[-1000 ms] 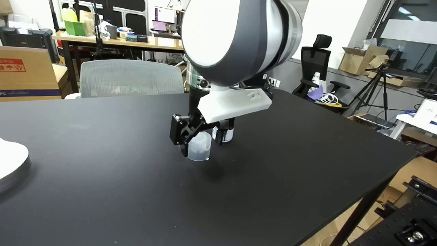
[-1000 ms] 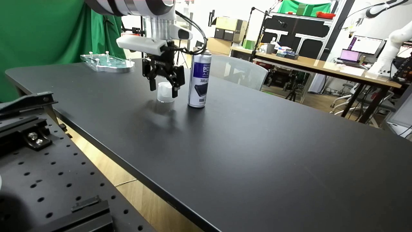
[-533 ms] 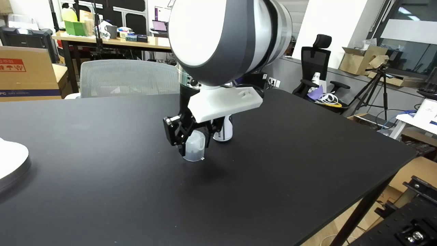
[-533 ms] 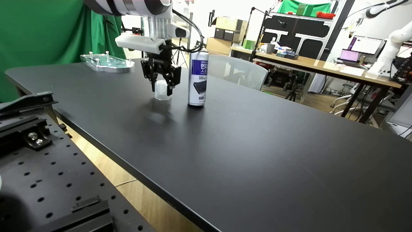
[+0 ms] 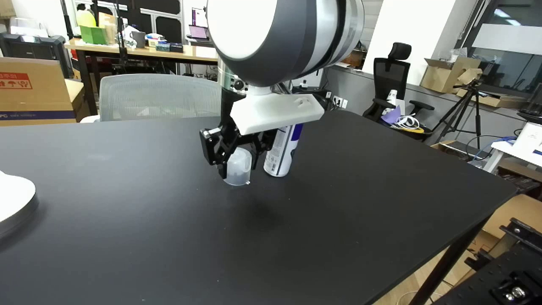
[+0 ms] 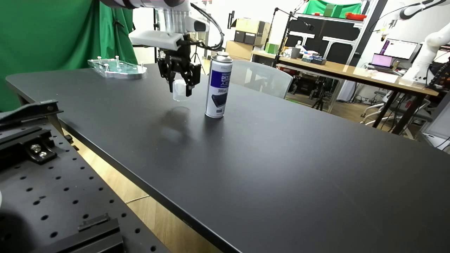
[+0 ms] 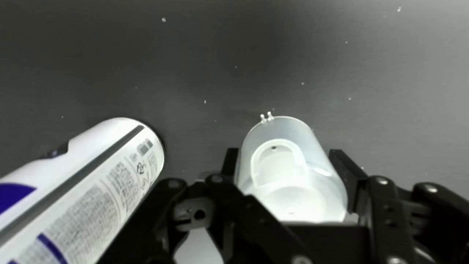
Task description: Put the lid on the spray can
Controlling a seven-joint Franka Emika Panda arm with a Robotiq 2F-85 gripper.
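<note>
The lid, a translucent whitish cap, is gripped between the two fingers of my gripper in the wrist view. An exterior view shows the lid hanging above the table, with its shadow below it. The spray can, white with a blue band, stands beside the gripper, its top bare. In both exterior views the can looks slightly tilted. The gripper and its mount cover the upper part of the can in an exterior view. Whether the gripper touches the can I cannot tell.
A clear plate with upright posts lies at a far corner of the black table. A round white object sits at the table's side. A mesh chair stands behind the table. A perforated metal platform runs along another edge.
A second ago the lid rested on the table between open fingers. The fingers have closed on it and lifted it. The can stood straighter half a second ago and now leans a little.
</note>
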